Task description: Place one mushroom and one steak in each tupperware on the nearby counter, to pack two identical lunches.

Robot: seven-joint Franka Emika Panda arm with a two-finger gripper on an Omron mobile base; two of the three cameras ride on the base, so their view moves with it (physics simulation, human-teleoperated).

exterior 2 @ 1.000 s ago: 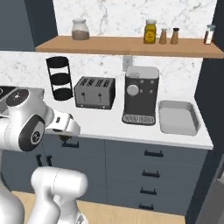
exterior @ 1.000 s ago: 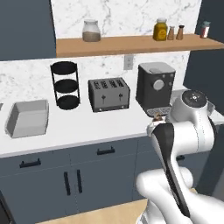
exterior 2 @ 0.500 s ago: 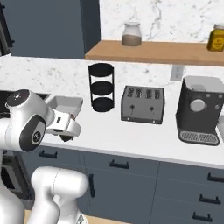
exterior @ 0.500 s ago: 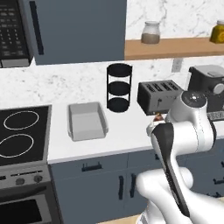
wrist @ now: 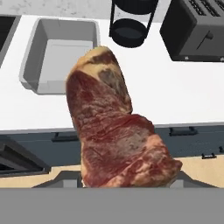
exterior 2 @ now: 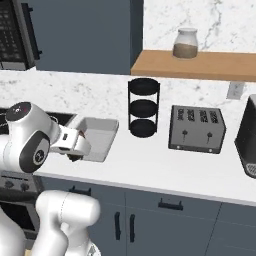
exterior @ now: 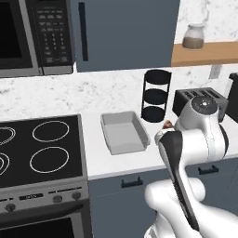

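Pincer (wrist: 127,181) clamped on 1 raw steak (wrist: 114,127), jaws partly spread around it; meat stands up from the grip, red with a fatty pale tip. Beyond the pincer, white counter (wrist: 175,92) with dark drawer fronts. Tupperware (wrist: 59,54), pale grey and holding nothing, sits ahead of the pincer and to the left of it. Farther back: black 3-tier rack (wrist: 131,19), and toaster (wrist: 197,28) to the right.

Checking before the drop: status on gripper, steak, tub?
Gripper shut on raw red marbled steak. Pale grey rectangular plastic tupperware on white counter, nothing visible inside. Path to it looks clear.
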